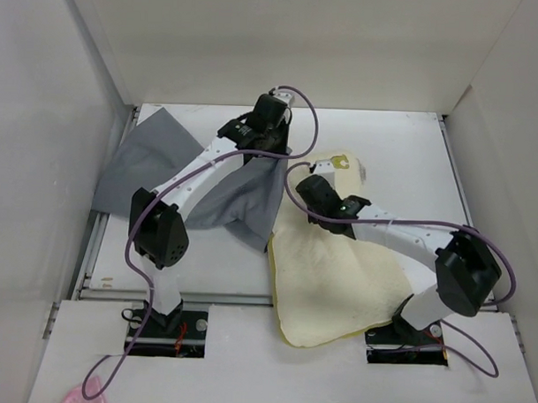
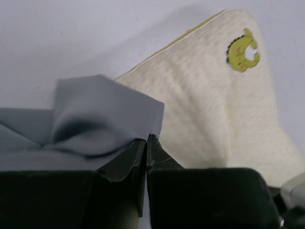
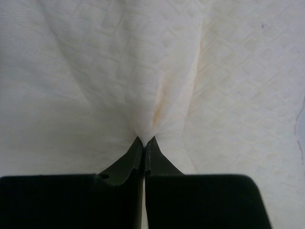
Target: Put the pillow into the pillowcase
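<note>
Grey limp cloth pillowcase (image 2: 95, 109), clamped by its edge in the left gripper (image 2: 146, 140), could slip. Cream quilted pillow (image 3: 95, 71) — the right gripper (image 3: 144, 142) nips one thin fold.

bright even light, soft shadows; wrist views slightly soft, pillow (image 3: 95, 71) washed out.

Just ahead and left of my left fingers (image 2: 128, 157), bunched grey pillowcase (image 2: 95, 109) blocks the way; the pillow (image 2: 214, 109) rises ahead to the right. Bare desk (image 1: 404, 144) lies open beyond. Pillow fabric crowds my right fingers (image 3: 126, 162) all round.
</note>
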You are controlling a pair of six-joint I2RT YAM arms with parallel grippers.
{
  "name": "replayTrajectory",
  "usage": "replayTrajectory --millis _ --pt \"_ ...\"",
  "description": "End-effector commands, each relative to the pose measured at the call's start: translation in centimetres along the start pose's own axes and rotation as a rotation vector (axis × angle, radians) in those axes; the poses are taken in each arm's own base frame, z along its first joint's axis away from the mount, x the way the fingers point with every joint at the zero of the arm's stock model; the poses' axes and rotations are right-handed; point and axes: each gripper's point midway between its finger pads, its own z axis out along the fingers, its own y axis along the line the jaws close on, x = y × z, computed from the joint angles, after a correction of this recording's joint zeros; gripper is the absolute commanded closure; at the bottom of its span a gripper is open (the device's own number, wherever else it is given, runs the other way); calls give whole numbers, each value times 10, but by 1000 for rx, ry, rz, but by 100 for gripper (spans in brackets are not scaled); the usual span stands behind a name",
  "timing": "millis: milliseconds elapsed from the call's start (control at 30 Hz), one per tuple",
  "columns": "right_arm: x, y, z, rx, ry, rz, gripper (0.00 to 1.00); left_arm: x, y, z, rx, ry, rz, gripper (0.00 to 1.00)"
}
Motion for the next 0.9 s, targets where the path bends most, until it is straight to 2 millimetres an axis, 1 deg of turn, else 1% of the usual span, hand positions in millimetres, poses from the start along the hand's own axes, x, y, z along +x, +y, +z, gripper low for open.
replayTrajectory --millis 0,33,67,100,133,167,200,233,267,300,333,367,400,433,467,533,567,600,633,667,700,733,767,800,833,867 --pt "-28 -33 -2 211 -83 55 100 -8 6 -39 -24 -70 -21 100" --pt "-29 -31 2 214 -78 51 100 -7 11 -43 -50 -82 -35 100" --pt "-29 -30 2 214 -78 51 100 -11 13 -57 -59 -110 -47 100" --pt "-27 -32 4 229 -76 44 100 -10 16 -62 -69 -118 -57 100" --pt "-23 -36 6 252 -67 39 100 0 22 -63 -86 -104 -56 100" --pt "-32 -38 3 277 -92 62 100 6 25 -73 -93 -108 -86 100" --pt "-27 -42 4 300 -79 45 100 0 23 -83 -82 -134 -100 100" --pt "-27 -46 2 322 -75 42 100 17 29 -82 -94 -104 -109 100" --pt "-29 -47 3 335 -75 44 100 24 31 -87 -95 -100 -124 100" --pt "-30 -45 5 335 -74 43 100 27 32 -100 -86 -118 -154 100" --pt "-28 -46 4 340 -67 37 100 50 36 -96 -99 -74 -154 97" --pt "-31 -42 5 324 -77 50 100 59 39 -98 -104 -63 -164 94" --pt "-33 -40 6 306 -77 26 100 64 41 -102 -103 -65 -176 90" --pt "-33 -35 6 274 -77 27 100 77 46 -103 -122 -26 -182 86" --pt "-30 -33 7 248 -83 25 100 95 49 -98 -132 21 -186 84" --pt "-32 -30 1 201 -97 23 100 108 52 -102 -155 60 -195 83" --pt "-23 -27 2 167 -80 12 100 127 61 -102 -199 115 -197 78" --pt "-30 -24 -3 135 -108 28 100 132 67 -105 -234 116 -215 76" --pt "-29 -24 -4 118 -114 25 100 137 70 -107 -241 129 -212 73" --pt "-29 -21 -6 91 -116 24 100 144 75 -108 -270 145 -216 68" --pt "-25 -22 -6 86 -124 30 100 143 77 -108 -283 137 -224 59" --pt "-28 -21 -10 66 -137 32 100 142 80 -108 -300 127 -221 55" --pt "-29 -22 -12 62 -146 23 100 139 81 -107 -307 122 -211 49" --pt "-25 -17 -12 44 -142 16 100 134 81 -106 -313 115 -210 38" --pt "-23 -20 -14 44 -143 4 100 119 76 -104 -290 77 -199 0" --pt "-28 -20 -17 37 -159 2 100 113 74 -95 -285 75 -163 0"
